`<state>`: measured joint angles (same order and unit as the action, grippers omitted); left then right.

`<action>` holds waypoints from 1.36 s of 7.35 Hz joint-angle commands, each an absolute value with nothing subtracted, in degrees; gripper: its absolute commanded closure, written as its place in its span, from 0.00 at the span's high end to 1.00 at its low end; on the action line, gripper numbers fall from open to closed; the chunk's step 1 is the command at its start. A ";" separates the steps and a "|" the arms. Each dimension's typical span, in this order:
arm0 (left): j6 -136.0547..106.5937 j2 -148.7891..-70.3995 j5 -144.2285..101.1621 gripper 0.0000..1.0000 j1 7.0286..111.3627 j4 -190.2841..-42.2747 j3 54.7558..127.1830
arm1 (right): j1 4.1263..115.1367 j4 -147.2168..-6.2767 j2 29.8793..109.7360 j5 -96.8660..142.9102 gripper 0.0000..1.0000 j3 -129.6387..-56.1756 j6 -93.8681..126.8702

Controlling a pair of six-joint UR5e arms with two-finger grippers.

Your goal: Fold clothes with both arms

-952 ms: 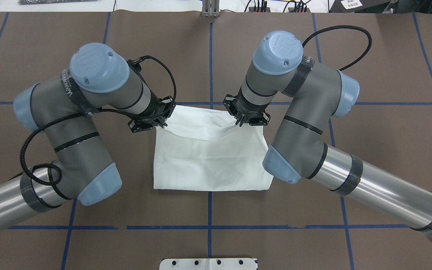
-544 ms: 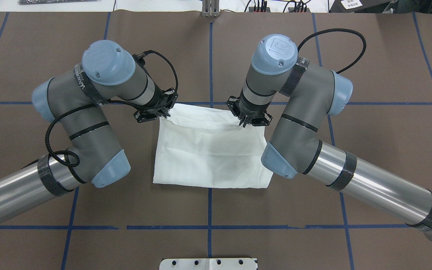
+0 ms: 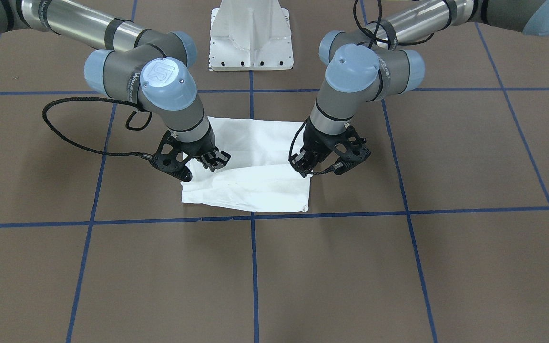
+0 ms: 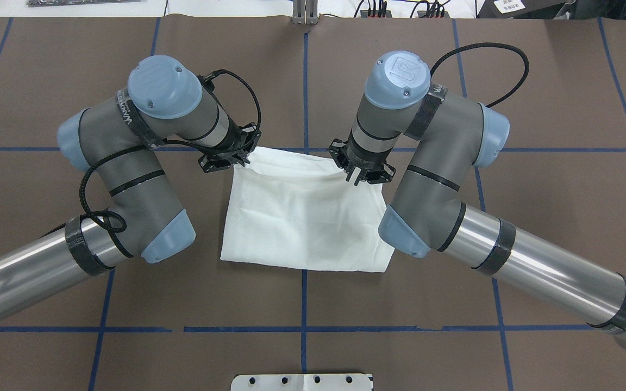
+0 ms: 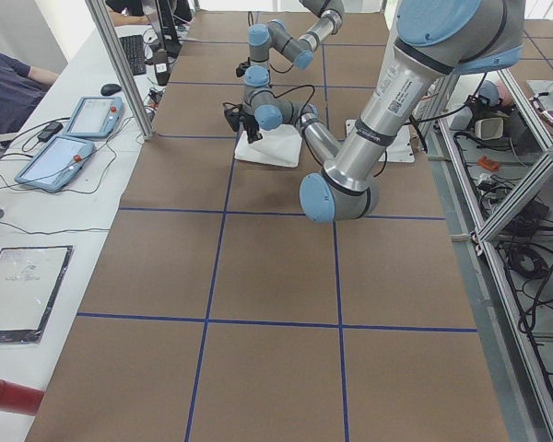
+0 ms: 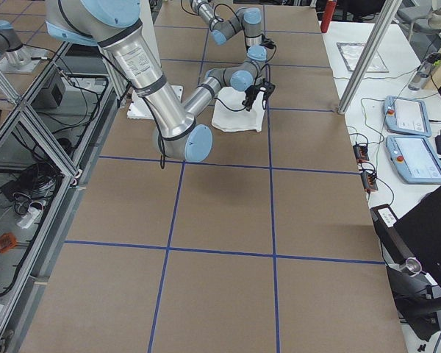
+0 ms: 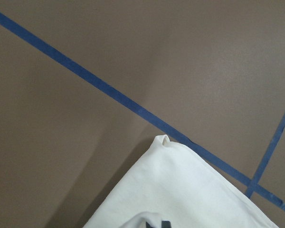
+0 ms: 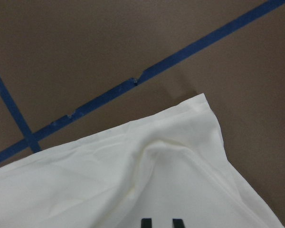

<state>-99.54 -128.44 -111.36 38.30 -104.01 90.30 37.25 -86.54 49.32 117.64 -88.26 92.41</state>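
Observation:
The white shirt (image 4: 305,217) lies folded into a rough rectangle on the brown table, plain side up; no print shows. My left gripper (image 4: 232,158) is shut on its far left corner, low over the table. My right gripper (image 4: 357,172) is at the far right edge, slightly open. In the front-facing view the left gripper (image 3: 303,167) is on the right and the right gripper (image 3: 210,163) on the left, both down on the shirt (image 3: 255,190). Each wrist view shows a far corner of the shirt (image 7: 180,190) (image 8: 133,180) lying beside blue tape, with dark fingertips at the bottom edge.
Blue tape lines (image 4: 304,81) cross the brown table. The white pedestal base (image 3: 250,38) stands at the robot's side. Beyond the far edge a bench holds tablets (image 5: 60,161) and cables, with a seated person (image 5: 5,92) there.
Both grippers have lowered the shirt's upper layer at the far edge. The left arm swung further in. The fold now lies nearly flat.

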 commanded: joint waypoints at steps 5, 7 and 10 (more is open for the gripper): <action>-86.64 -126.40 -112.06 1.00 45.78 -103.36 91.48 | 41.28 -79.45 52.47 117.07 1.00 -90.61 88.80; -70.66 -118.78 -115.66 1.00 51.21 -103.62 97.61 | 48.22 -79.98 55.18 117.85 1.00 -90.79 72.77; -45.70 -106.04 -120.75 1.00 63.77 -103.36 104.39 | 61.03 -81.38 65.36 119.69 1.00 -90.53 43.69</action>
<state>-56.19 -111.85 -118.85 58.65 -103.41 101.44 55.40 -80.45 61.25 118.59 -90.64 55.88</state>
